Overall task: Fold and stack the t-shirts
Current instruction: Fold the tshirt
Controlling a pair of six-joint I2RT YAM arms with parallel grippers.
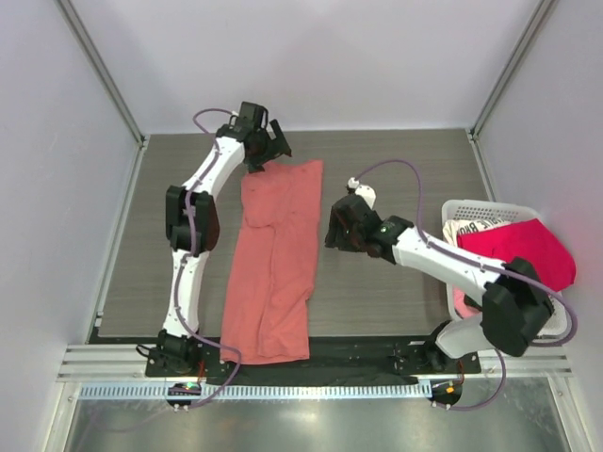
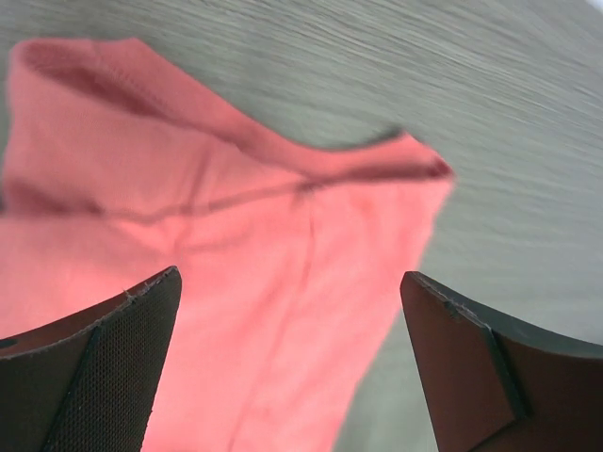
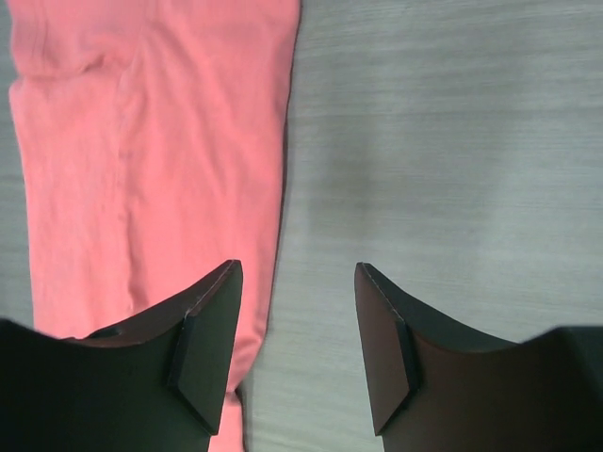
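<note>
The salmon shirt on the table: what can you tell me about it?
The salmon shirt is soft, wrinkled cloth folded lengthwise into a long strip, flat on the grey table, near end over the dark front rail. The left pincer hangs open above its far corner, the right pincer open beside its right edge; neither holds it.

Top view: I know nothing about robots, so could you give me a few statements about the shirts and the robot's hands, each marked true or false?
1. The salmon shirt lies on the table as one long strip. True.
2. The left hand is clamped on that shirt. False: its fingers stand wide apart over the shirt's far end and grip nothing.
3. The crimson-pink shirt is in the white basket at the right. True.
4. The right hand holds the white shirt. False: that hand is open and empty, beside the salmon shirt's right edge. The white shirt is in the basket.
</note>
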